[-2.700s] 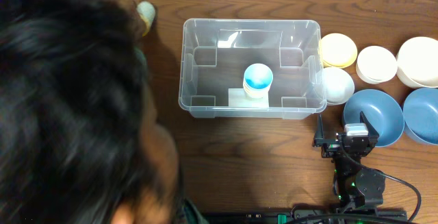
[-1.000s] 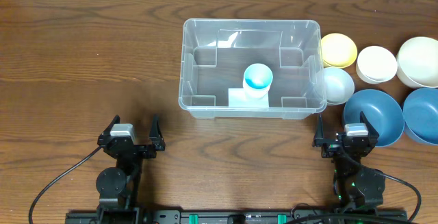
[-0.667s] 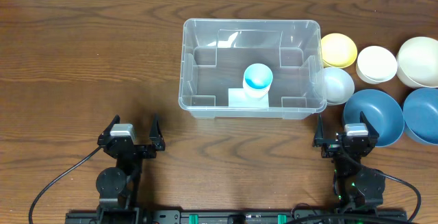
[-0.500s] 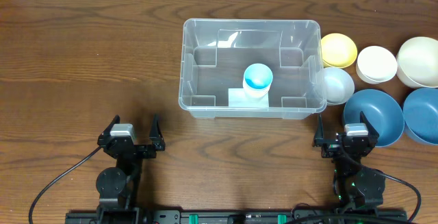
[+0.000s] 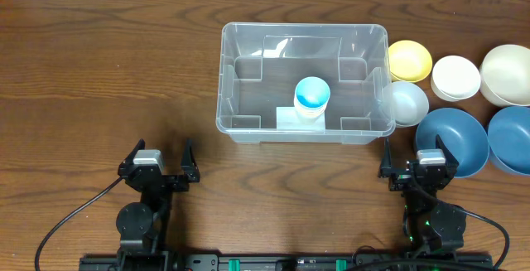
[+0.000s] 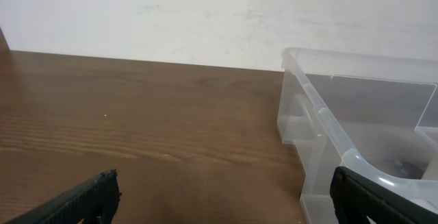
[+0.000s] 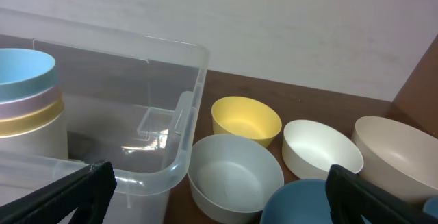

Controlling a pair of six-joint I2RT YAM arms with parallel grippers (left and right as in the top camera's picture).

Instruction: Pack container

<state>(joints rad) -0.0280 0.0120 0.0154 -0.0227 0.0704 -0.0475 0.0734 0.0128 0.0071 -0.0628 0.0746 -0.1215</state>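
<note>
A head filled the overhead view left of the container (image 5: 303,26) a few seconds back, hiding my left arm. It is gone now and both arms show. Over the last second nothing on the desk (image 5: 99,72) has shifted.

The container sits on the desk straight ahead of both arms, open side up, with a stack of cups (image 5: 312,97) standing inside near its front wall. From above I only see the blue top cup. The right wrist camera shows the stack (image 7: 24,101) as bands of blue, pinkish, yellow and white, cut off by the frame edge.

Right of the container lie a yellow bowl (image 5: 409,60), a white bowl (image 5: 455,77), a cream bowl (image 5: 506,74) and two blue bowls (image 5: 451,138); the outer ones run off the picture. A pale grey bowl (image 5: 407,103) sits against the container's right wall, partly blurred by the clear plastic.

My left hand (image 5: 161,151) is spread wide in front of the container's left corner, holding nothing. My right hand (image 5: 412,142) is spread too, empty, in front of its right corner; whether it touches the blue bowl I cannot tell.
</note>
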